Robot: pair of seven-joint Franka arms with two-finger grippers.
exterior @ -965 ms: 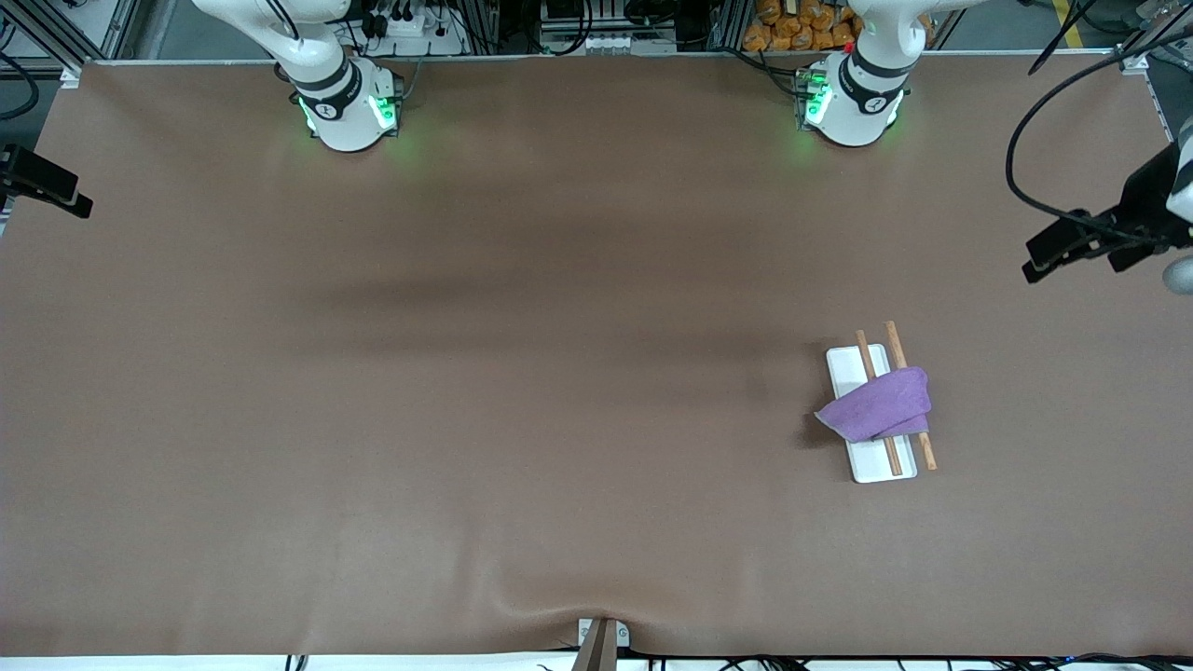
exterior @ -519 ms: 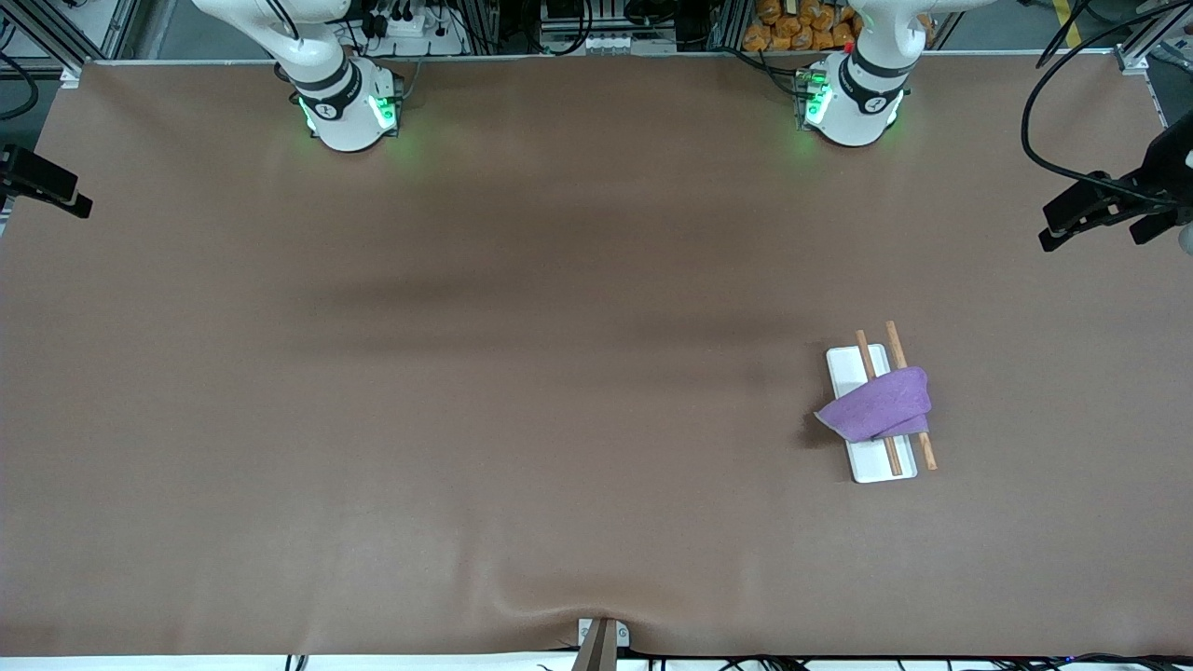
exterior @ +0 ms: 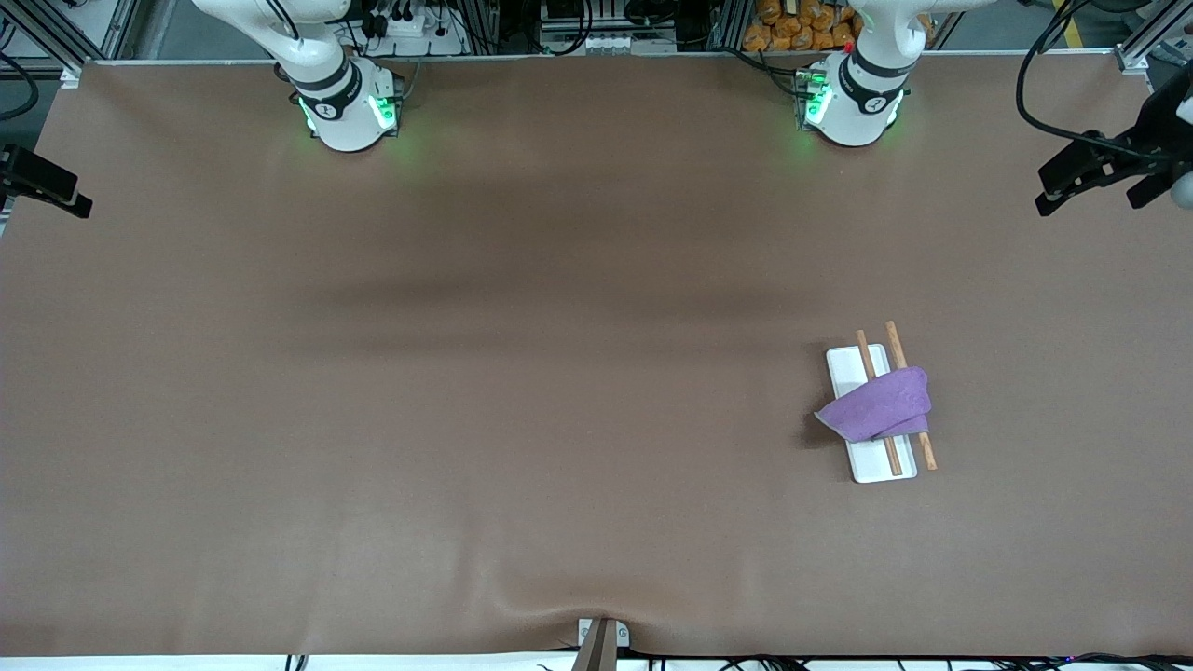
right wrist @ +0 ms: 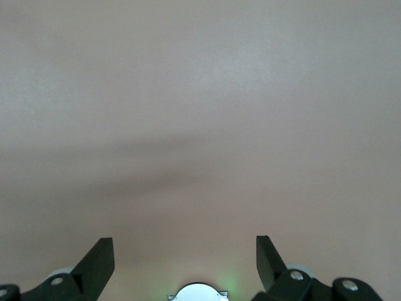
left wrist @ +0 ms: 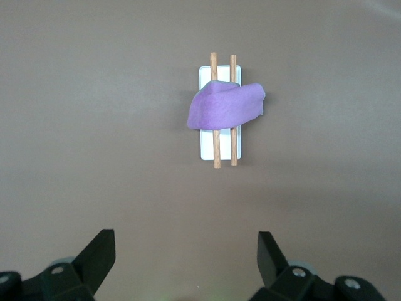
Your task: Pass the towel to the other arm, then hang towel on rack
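Brown table bare apart from the rack, lying toward the left arm's end and in the half nearer the front camera. Towel draped across both wooden rods, touching them, middle of the rack covered, white base showing at each end. Long axis of rack and rods running roughly from the robots' bases toward the front camera, slightly slanted; long axis of towel crossing that, one end hanging past the base toward the right arm's end of the table, tapering to a loose corner. Left gripper high over the table at the left arm's end, fingers spread wide and empty, rack in sight in its wrist view. Right gripper over bare table, fingers likewise released, holding nothing; waiting. Task judged done. Risks: drape uneven, more cloth on one side, so possible slide off the smooth rods under own weight; light rack, so any brush by a passing arm likely to tip or shift it.
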